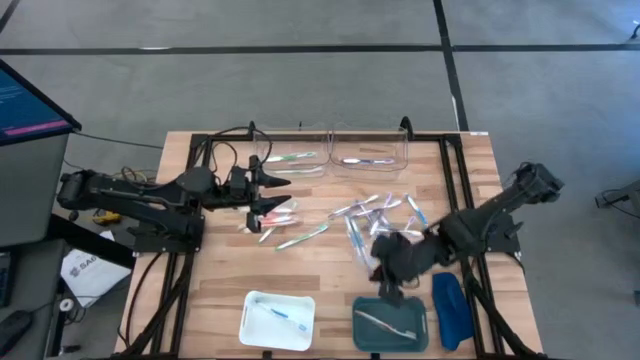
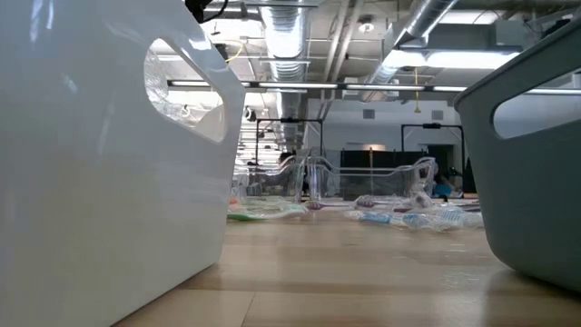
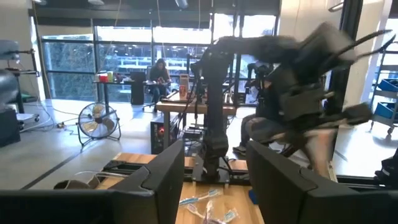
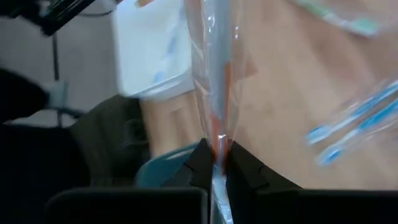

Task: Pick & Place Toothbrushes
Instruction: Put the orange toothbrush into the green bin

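Observation:
Several toothbrushes point(image 1: 372, 214), blue, white and clear-wrapped, lie scattered mid-table, with pink ones point(image 1: 275, 214) and a green-white one point(image 1: 303, 237) to their left. My right gripper point(image 1: 392, 272) hovers near the table's near edge, just beyond the teal bin point(image 1: 390, 327), shut on a clear-wrapped orange toothbrush point(image 4: 213, 81). One white toothbrush lies in the teal bin, and a blue one point(image 1: 285, 316) in the white bin point(image 1: 278, 320). My left gripper point(image 1: 278, 184) is open above the pink toothbrushes, level, pointing toward the table's right; in its wrist view point(image 3: 214, 186) it holds nothing. My right gripper pinches the clear-wrapped orange toothbrush near one end point(image 4: 215, 149) between its two fingertips point(image 4: 200, 163). The stick runs on away from the fingers, along their line. It is lifted clear of the table, over the wood just beyond the teal bin.
A dark-blue oblong object point(image 1: 450, 310) lies right of the teal bin. Two clear containers point(image 1: 290, 152) point(image 1: 370, 150) at the far edge hold a few toothbrushes. In the low view the white bin point(image 2: 109, 163) and the teal bin point(image 2: 536, 154) stand close on either side.

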Robot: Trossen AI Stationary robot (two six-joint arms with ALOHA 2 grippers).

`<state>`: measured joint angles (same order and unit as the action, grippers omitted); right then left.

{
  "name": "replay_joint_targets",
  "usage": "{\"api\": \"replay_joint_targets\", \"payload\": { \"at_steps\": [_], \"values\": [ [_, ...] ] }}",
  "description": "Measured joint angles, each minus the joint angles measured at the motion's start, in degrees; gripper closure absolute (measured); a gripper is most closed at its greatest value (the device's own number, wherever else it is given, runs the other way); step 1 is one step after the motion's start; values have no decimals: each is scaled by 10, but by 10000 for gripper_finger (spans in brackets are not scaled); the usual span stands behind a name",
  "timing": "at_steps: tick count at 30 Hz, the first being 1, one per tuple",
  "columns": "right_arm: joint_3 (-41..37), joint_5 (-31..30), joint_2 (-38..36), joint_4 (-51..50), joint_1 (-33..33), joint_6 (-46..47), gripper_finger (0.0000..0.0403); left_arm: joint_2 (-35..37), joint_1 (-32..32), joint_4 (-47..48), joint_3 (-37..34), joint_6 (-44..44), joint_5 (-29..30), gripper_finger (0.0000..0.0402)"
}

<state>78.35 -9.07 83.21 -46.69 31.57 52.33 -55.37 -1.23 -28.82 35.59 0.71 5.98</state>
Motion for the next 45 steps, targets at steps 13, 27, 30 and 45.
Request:
{"api": "replay_joint_targets", "payload": {
  "at_steps": [13,27,30,45],
  "values": [
    [308,83,285,-331,93,58,388,18,-20,-14,0,0,-2,238],
    [327,153,380,-314,130,75,388,17,-102,-49,0,-4,0,238],
    [327,143,381,-318,129,76,388,17,-130,-61,0,-1,0,238],
    [327,151,379,-353,119,198,388,17,-217,-105,0,-38,-1,238]
  ]
}}
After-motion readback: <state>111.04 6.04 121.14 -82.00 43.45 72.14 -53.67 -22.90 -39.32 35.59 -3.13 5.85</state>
